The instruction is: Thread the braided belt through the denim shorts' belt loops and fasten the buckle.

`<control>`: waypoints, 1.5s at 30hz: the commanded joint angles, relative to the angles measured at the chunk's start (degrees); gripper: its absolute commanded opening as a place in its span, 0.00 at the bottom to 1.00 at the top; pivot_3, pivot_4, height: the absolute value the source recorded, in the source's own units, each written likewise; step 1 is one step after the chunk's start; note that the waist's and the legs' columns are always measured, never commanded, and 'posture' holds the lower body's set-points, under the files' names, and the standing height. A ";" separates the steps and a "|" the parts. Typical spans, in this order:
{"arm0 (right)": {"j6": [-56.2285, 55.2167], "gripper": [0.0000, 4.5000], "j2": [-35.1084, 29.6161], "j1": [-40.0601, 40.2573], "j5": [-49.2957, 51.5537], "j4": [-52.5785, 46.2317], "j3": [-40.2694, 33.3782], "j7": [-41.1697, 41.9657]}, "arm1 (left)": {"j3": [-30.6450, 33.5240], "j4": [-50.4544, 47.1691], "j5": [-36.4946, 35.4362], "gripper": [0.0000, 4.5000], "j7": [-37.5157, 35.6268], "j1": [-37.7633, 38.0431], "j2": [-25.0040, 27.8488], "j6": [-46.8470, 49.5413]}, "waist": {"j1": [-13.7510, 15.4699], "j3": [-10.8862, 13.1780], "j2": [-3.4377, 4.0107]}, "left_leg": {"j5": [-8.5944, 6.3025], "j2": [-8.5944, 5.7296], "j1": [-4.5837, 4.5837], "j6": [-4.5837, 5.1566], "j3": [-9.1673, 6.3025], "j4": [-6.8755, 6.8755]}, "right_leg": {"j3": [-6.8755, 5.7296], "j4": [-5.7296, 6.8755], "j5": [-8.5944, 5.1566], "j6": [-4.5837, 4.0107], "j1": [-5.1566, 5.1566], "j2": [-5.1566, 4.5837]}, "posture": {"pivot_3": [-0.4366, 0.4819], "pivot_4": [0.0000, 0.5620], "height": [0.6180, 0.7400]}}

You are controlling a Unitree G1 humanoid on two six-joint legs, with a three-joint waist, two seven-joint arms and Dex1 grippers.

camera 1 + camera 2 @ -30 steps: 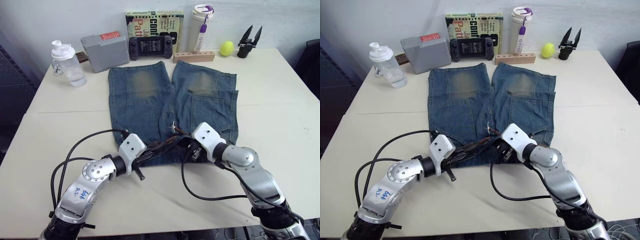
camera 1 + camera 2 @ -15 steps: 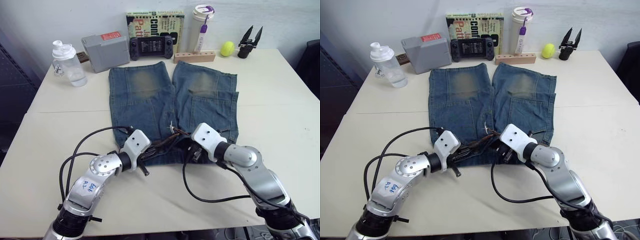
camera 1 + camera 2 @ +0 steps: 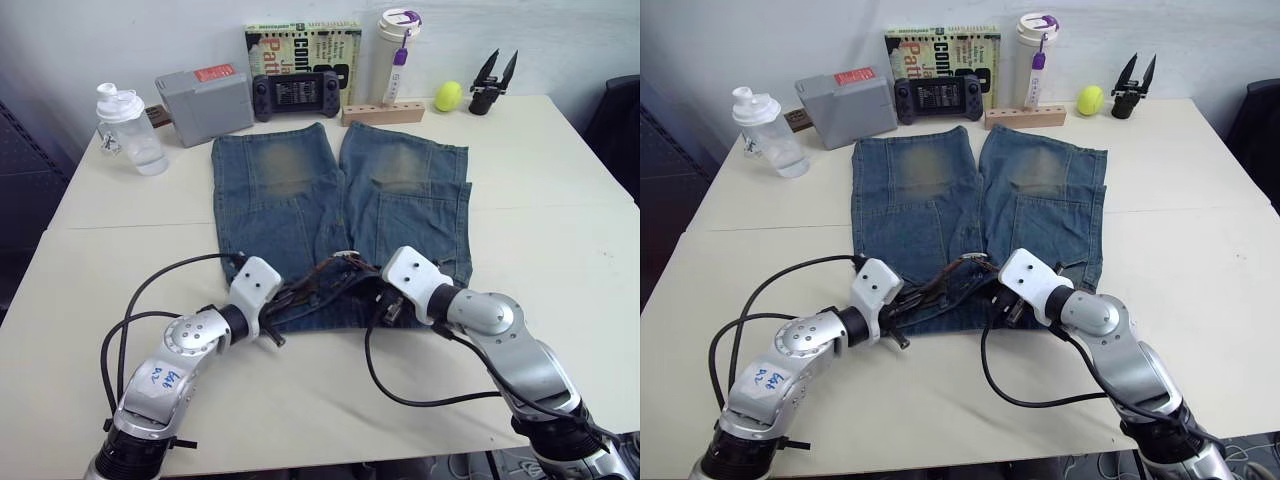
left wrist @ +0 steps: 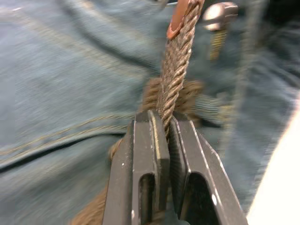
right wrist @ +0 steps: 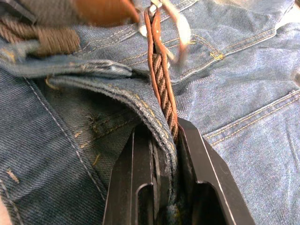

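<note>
The braided belt (image 4: pixel 176 70) is lying bunched along the waistband of the denim shorts (image 3: pixel 290 210), around the middle of the table (image 3: pixel 560 230). My left gripper (image 4: pixel 164 136) is clamping the belt; my right gripper (image 5: pixel 164 140) is pinching waistband and belt together. I'm risking cloth bunching if I'm tugging unevenly, or the braid slipping free.

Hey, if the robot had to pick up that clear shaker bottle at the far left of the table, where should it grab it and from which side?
Best guess: grip the clear shaker bottle around its straight body, below the white cap, coming in level from the near side with the left gripper. It stands upright, and the grey box crowds its right side. That gripper now pinches the braided belt, so it would have to let go first.
</note>
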 commanded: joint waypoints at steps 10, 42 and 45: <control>0.26 0.00 -0.33 -0.14 0.95 -3.86 0.47 0.88 | -3.78 -1.07 -0.24 0.00 -0.02 1.52 -1.18 1.99 | 0.12 0.00 0.00 | 0.00 -0.01 0.00 0.00 0.02 0.01 | 0.01 0.00 0.00 0.00 0.00 -0.01 | 0.48 0.27 0.92; 14.31 0.00 2.52 -3.51 4.52 -8.12 5.32 -4.16 | -4.24 -2.35 -2.04 0.00 1.24 -1.94 -1.56 11.16 | 0.23 -0.05 0.03 | 0.00 -0.03 -0.01 -0.01 0.00 -0.02 | 0.03 0.00 0.00 -0.01 -0.02 -0.01 | 0.48 0.27 0.92; 14.01 0.00 1.96 -4.16 4.16 -8.42 7.03 -3.60 | -4.81 -1.87 -1.92 0.00 1.51 -2.82 -2.49 11.21 | 0.26 -0.05 0.03 | 0.00 -0.03 -0.01 -0.01 0.00 -0.01 | 0.03 0.00 0.00 0.00 -0.02 -0.01 | 0.48 0.27 0.92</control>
